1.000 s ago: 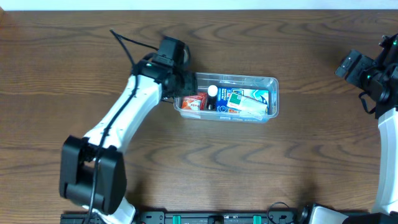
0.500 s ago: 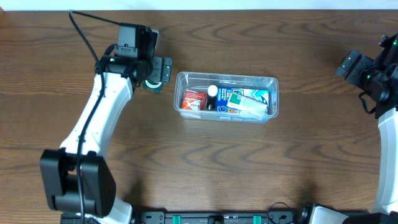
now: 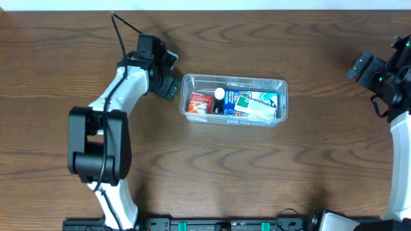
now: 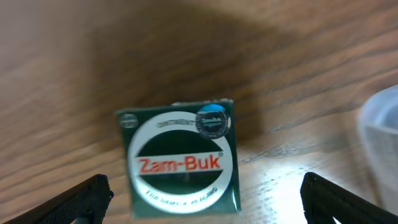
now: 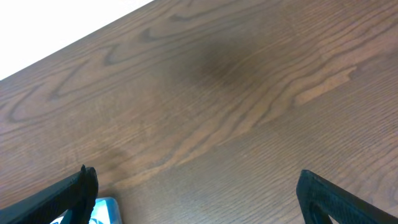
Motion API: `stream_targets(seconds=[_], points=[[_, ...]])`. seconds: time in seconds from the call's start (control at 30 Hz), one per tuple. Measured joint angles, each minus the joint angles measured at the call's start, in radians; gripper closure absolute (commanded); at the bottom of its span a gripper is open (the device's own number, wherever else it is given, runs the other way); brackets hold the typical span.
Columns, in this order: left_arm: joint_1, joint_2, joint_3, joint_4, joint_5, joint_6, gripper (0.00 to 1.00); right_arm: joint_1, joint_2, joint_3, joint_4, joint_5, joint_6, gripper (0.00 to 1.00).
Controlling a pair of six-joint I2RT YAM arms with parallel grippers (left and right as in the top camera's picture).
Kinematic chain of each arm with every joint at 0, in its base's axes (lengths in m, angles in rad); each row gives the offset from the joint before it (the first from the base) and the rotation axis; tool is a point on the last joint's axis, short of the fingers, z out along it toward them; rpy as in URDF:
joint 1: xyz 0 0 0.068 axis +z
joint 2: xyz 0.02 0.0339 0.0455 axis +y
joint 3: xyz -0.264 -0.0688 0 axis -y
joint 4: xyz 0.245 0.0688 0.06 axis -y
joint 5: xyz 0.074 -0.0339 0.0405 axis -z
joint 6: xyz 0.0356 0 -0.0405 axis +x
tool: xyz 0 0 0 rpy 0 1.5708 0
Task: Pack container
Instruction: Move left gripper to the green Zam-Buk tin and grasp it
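clear round-cornered container (image 3: 234,77), packets (image 3: 247,102) inside; left pincer (image 4: 205,188) and right pincer (image 5: 196,180) wide open, empty.

Wooden table (image 3: 257,173) with clear container (image 3: 257,78), seemingly flat Zam-Buk box (image 4: 180,158)

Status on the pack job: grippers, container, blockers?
Left gripper open, over Zam-Buk box on table beside container. Right gripper open, empty, well clear. Container part-filled with packets; no obstruction seen.
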Motion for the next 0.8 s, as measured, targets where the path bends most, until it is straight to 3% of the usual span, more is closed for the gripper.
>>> stream_targets(seconds=[0.8], points=[[0.07, 0.032, 0.0, 0.041, 0.011, 0.026, 0.02, 0.0, 0.0, 0.0, 0.0, 0.0, 0.0, 0.01]])
